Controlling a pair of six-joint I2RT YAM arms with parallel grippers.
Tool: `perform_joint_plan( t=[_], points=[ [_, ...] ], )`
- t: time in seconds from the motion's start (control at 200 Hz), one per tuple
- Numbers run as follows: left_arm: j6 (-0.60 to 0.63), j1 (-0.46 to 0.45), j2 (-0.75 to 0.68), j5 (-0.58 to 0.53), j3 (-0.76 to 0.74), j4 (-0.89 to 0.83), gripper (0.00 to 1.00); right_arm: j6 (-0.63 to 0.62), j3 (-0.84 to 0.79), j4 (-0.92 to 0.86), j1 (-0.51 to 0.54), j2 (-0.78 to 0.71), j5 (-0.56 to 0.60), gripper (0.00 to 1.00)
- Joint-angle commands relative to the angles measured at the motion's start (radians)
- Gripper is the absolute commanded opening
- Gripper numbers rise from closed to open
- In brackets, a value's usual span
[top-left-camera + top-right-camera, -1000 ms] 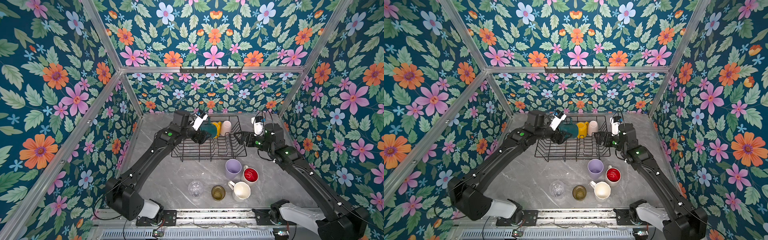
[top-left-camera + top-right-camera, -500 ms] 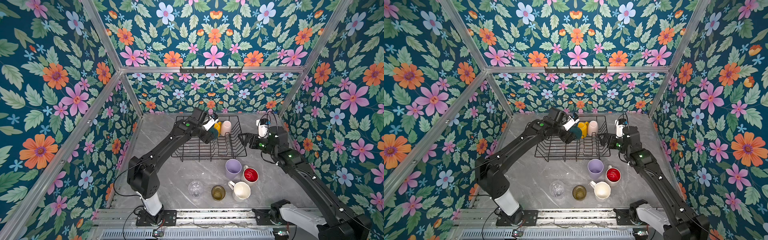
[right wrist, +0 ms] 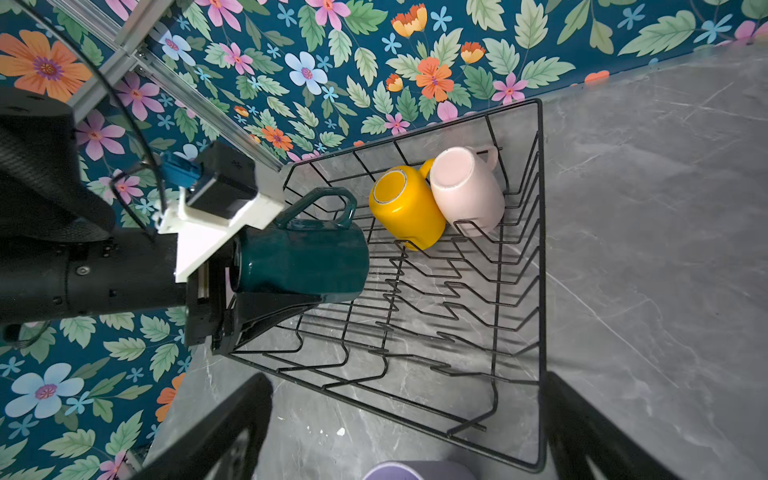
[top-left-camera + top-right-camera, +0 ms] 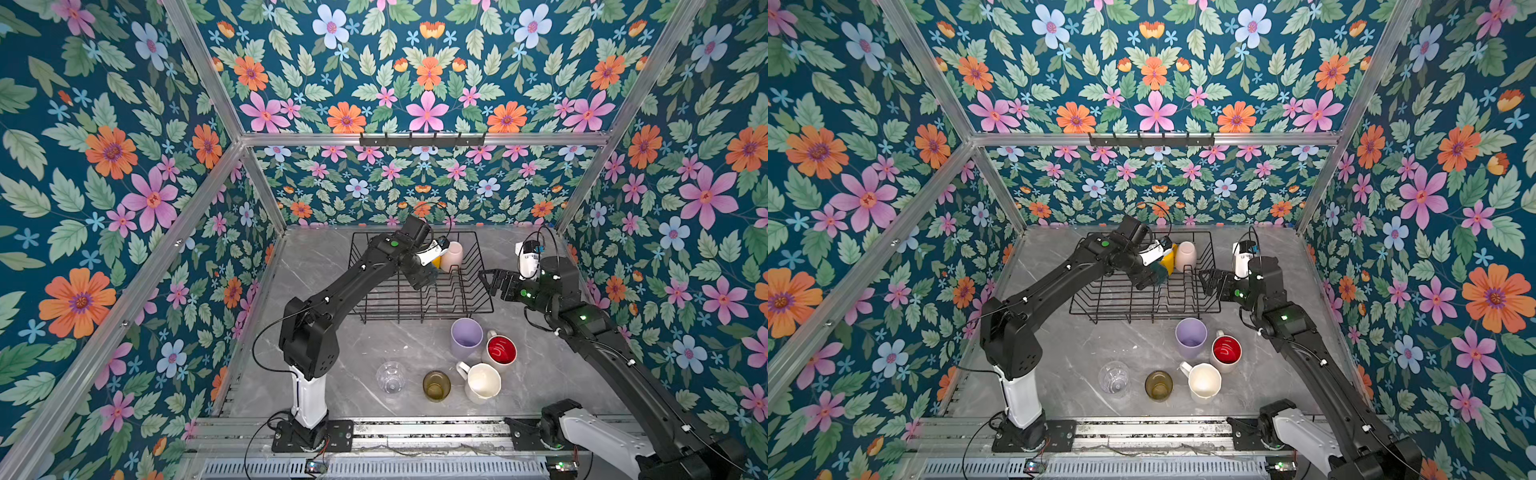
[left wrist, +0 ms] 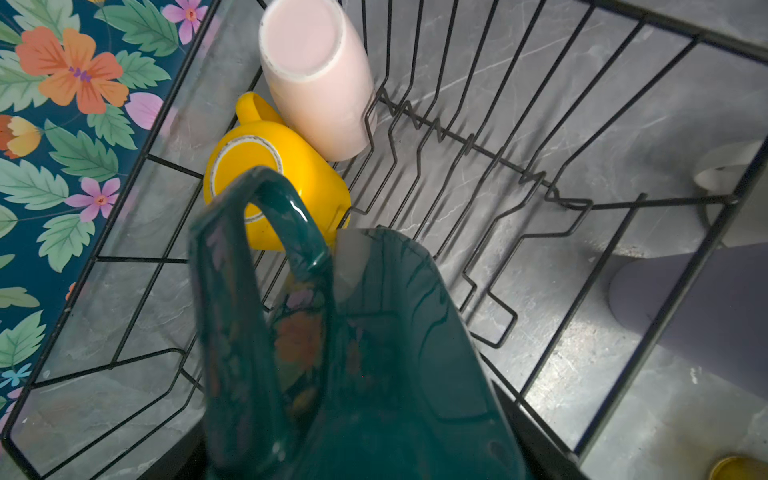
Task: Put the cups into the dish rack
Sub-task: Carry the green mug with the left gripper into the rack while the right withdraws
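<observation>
My left gripper (image 4: 423,275) is shut on the dark green mug (image 3: 299,257), held on its side over the black wire dish rack (image 4: 457,309), handle up. Just beyond it in the rack lie the yellow mug (image 3: 405,208) and the cream cup (image 3: 465,191), both bottom up at the back. My right gripper (image 4: 494,282) hangs open and empty just outside the rack's right side. On the table in front of the rack stand the lilac tumbler (image 4: 466,336), red-lined white mug (image 4: 500,349), white mug (image 4: 482,382), olive-amber glass (image 4: 436,385) and clear glass (image 4: 391,376).
Floral walls close in the grey marble table (image 4: 332,266) at the back and both sides. The left arm's elbow (image 4: 307,332) stands tall over the table's left part. A metal rail (image 4: 415,432) runs along the front edge.
The left arm has swung its elbow inward and carried the green mug a little to the right, closer to the yellow mug. The right gripper has barely moved.
</observation>
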Motion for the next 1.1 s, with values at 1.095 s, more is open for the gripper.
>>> perform_joint_plan(
  t=[1.095],
  points=[
    [0.042,-0.044,0.201,-0.001,0.065,0.036,0.00,0.018,-0.039,0.011,-0.012,-0.027,-0.003,0.99]
  ],
)
